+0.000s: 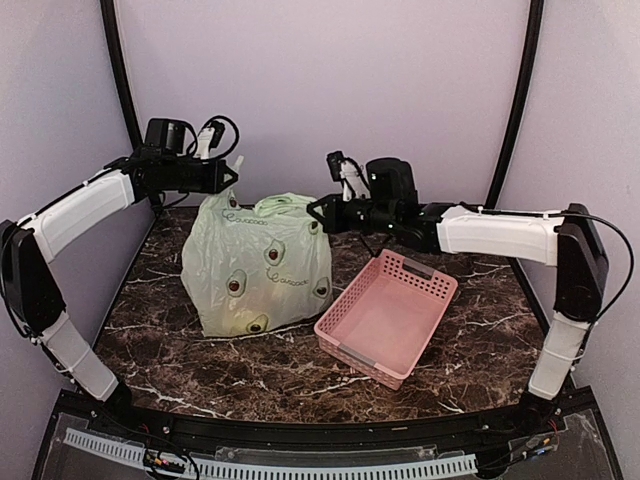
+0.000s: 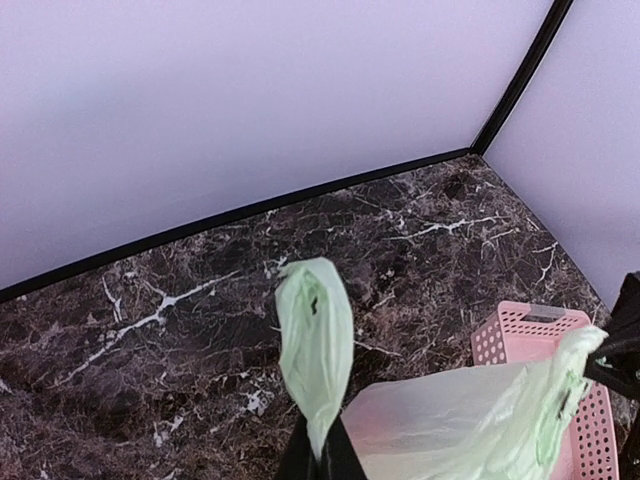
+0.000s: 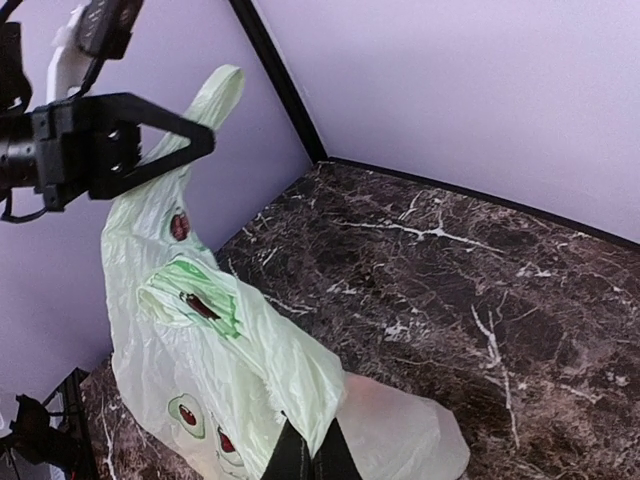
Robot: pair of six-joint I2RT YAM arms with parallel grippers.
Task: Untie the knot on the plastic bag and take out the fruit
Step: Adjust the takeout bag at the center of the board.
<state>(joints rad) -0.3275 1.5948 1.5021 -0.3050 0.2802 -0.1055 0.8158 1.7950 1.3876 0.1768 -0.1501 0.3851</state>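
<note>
The plastic bag (image 1: 258, 262) stands upright on the marble table, pale green with avocado prints. My left gripper (image 1: 232, 180) is shut on its left handle loop (image 2: 316, 350), whose end sticks up past the fingers. My right gripper (image 1: 318, 212) is shut on the bag's right upper edge (image 3: 300, 380). The two grippers hold the bag's top spread apart. No knot shows in any view. The fruit is hidden inside the bag. In the right wrist view, the left gripper (image 3: 150, 140) pinches the handle (image 3: 215, 95).
A pink slotted basket (image 1: 388, 315) lies right of the bag, touching it, and also shows in the left wrist view (image 2: 525, 330). Purple walls close the back and sides. The table's front edge runs along the bottom.
</note>
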